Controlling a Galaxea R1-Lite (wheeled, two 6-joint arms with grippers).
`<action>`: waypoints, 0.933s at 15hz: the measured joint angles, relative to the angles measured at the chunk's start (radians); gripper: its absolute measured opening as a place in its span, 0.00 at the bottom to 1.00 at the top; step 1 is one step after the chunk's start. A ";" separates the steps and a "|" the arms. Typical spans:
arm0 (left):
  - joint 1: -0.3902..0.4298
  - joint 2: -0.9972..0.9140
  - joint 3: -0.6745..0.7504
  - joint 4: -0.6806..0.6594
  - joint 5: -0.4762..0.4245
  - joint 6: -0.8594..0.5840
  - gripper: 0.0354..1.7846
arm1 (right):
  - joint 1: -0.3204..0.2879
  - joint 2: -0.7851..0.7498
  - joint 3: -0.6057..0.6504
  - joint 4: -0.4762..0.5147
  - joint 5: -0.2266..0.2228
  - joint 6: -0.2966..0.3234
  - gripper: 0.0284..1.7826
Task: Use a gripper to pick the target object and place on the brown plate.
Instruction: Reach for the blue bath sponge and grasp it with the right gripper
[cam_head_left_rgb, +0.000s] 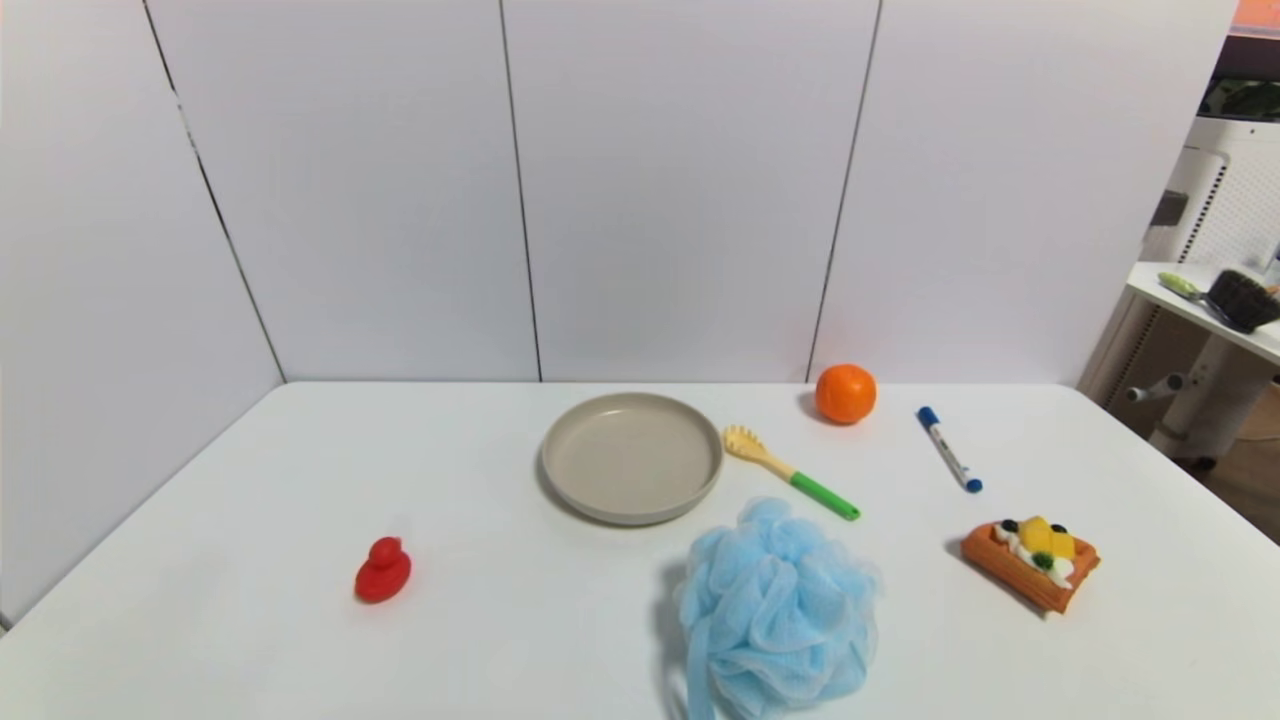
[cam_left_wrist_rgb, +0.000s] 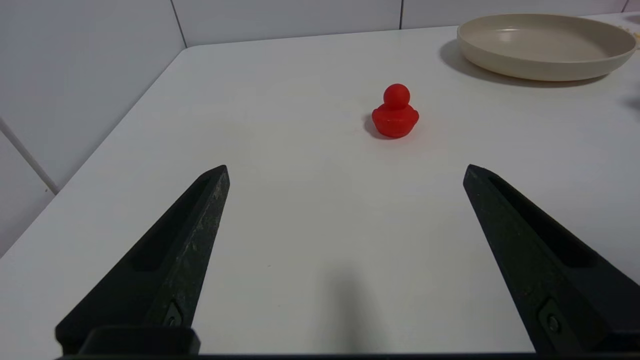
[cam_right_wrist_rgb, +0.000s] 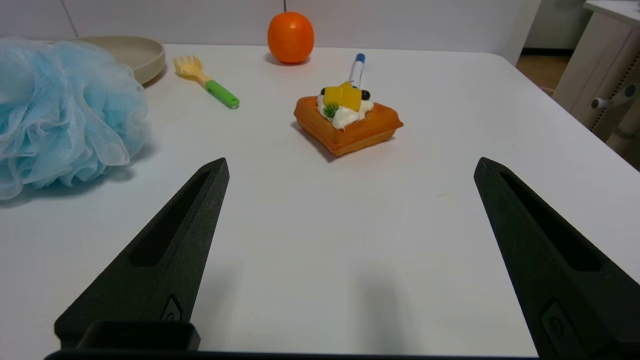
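Note:
The fluffy light blue bath pouf lies on the white table near its front edge, its blue loop hanging toward me; it also shows in the right wrist view. The greyish-beige plate sits empty just behind and left of it, and shows in the left wrist view and the right wrist view. Neither gripper shows in the head view. My left gripper is open and empty over bare table, short of the red duck. My right gripper is open and empty, the pouf off to its side.
A red toy duck sits front left. An orange ball, a yellow-green toy fork, a blue-capped marker and a toy waffle lie to the right. White wall panels stand behind the table.

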 joint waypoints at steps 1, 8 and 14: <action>0.000 0.000 0.000 0.000 0.000 0.000 0.94 | 0.000 0.021 -0.022 0.001 0.005 0.000 0.95; 0.000 0.000 0.000 0.000 0.000 0.000 0.94 | 0.221 0.494 -0.393 0.009 0.061 -0.019 0.95; 0.000 0.000 0.000 0.000 0.000 0.000 0.94 | 0.501 1.014 -0.826 0.185 0.073 -0.066 0.95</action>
